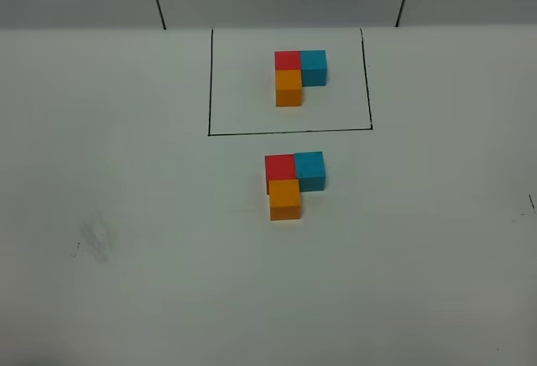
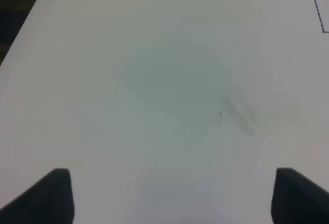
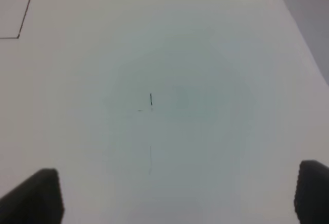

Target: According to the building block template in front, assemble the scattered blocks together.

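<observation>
Template: I see the building block template (image 1: 299,77) at the far side of the white counter (image 1: 126,282), inside a thin black drawn rectangle (image 1: 289,132). It is an L of three small cubes pressed together: red at the far left, blue touching its right face, orange touching the red's near face.

Scattered blocks: from the high camera, the scattered blocks (image 1: 293,183) sit just on my side of the rectangle's near line, about mid-counter. They are joined into the same L.

Red cube: the red cube (image 1: 278,169) is matte and plain, at the far-left corner of the group.

Blue cube: the blue cube (image 1: 310,169) is light blue and touches the red's right face.

Orange cube: the orange cube (image 1: 285,199) touches the red's near face and is the closest of the three to me.

Left jaws: the left gripper (image 2: 172,196) has its jaws spread wide over bare counter with a faint grey smudge (image 2: 239,113); nothing sits between them.

Right jaws: the right gripper (image 3: 177,198) also shows its jaws apart and holding nothing, above bare counter with a short black pen tick (image 3: 151,99).
</observation>
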`<state>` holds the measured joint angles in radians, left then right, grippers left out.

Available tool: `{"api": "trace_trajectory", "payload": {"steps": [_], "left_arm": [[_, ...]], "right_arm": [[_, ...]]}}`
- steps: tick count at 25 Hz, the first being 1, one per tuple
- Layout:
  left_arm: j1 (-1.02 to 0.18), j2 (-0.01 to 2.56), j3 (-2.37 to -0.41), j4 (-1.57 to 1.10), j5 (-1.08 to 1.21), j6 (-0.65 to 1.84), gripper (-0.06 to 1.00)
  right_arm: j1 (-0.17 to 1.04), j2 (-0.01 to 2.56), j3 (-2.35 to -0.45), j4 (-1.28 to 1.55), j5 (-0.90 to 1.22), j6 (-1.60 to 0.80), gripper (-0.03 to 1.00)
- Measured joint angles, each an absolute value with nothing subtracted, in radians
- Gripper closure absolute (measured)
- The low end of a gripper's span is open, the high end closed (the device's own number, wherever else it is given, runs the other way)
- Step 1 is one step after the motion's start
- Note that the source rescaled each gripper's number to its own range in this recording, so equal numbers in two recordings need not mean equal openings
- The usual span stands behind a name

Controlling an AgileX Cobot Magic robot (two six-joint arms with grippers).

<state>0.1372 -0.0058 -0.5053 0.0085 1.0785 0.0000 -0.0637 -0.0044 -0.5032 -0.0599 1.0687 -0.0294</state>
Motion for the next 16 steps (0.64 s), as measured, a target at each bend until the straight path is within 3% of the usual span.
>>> {"api": "trace_trajectory", "payload": {"steps": [16], "left_arm": [[0.137,-0.006,-0.505,0.008,1.078,0.000,0.17]], "right_arm": [[-0.039,-0.004,-0.503,-0.046,1.069,-0.027,0.42]]}}
